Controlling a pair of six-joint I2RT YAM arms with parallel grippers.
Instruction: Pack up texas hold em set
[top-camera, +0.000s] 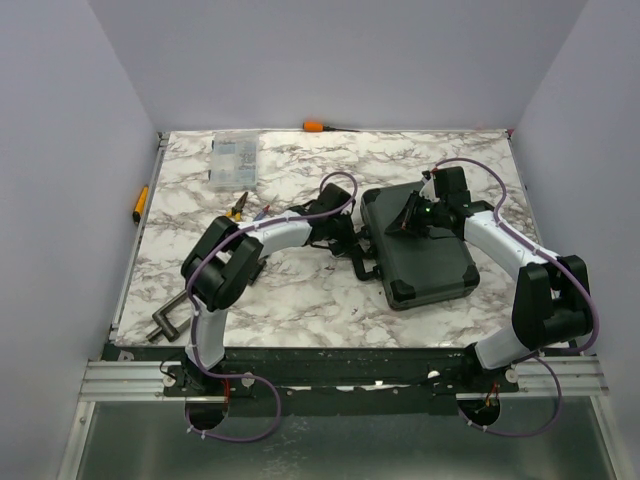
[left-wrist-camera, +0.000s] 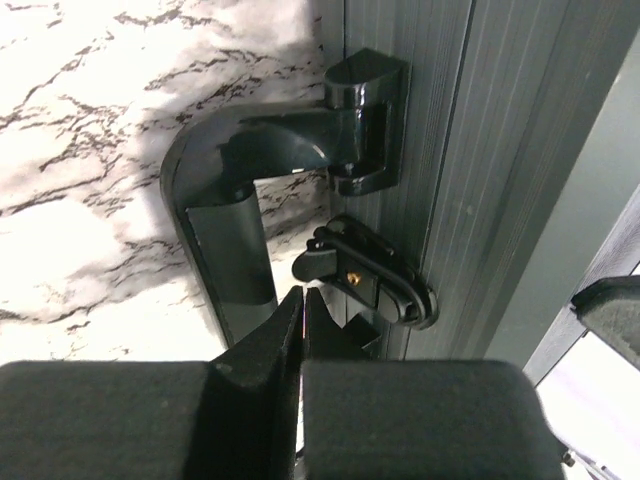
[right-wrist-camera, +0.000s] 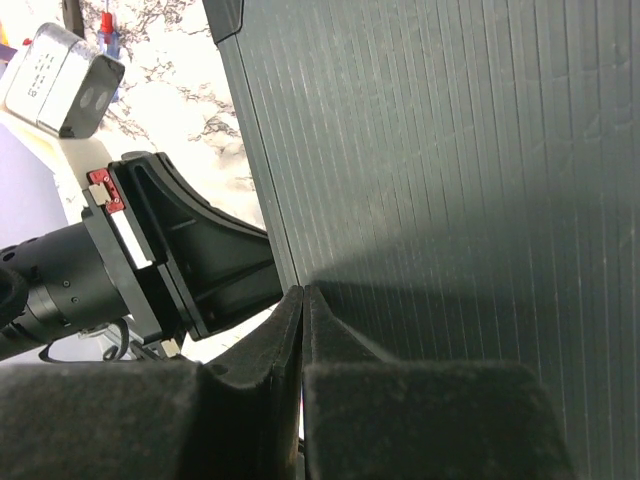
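On the marble table (top-camera: 300, 300), right of center: black hard case (top-camera: 432, 268) shut and lying flat.
Left gripper (left-wrist-camera: 303, 298) is clenched on nothing, tips right by the case's handle (left-wrist-camera: 225, 210) and a latch (left-wrist-camera: 368, 287) on its side wall. Right gripper (right-wrist-camera: 303, 293) is clenched too, empty, tips over the ribbed lid near its edge, can't tell if they touch. So 2 closed claws, 1 closed case.

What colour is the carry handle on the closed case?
Glossy black; the handle shows best in the left wrist view.
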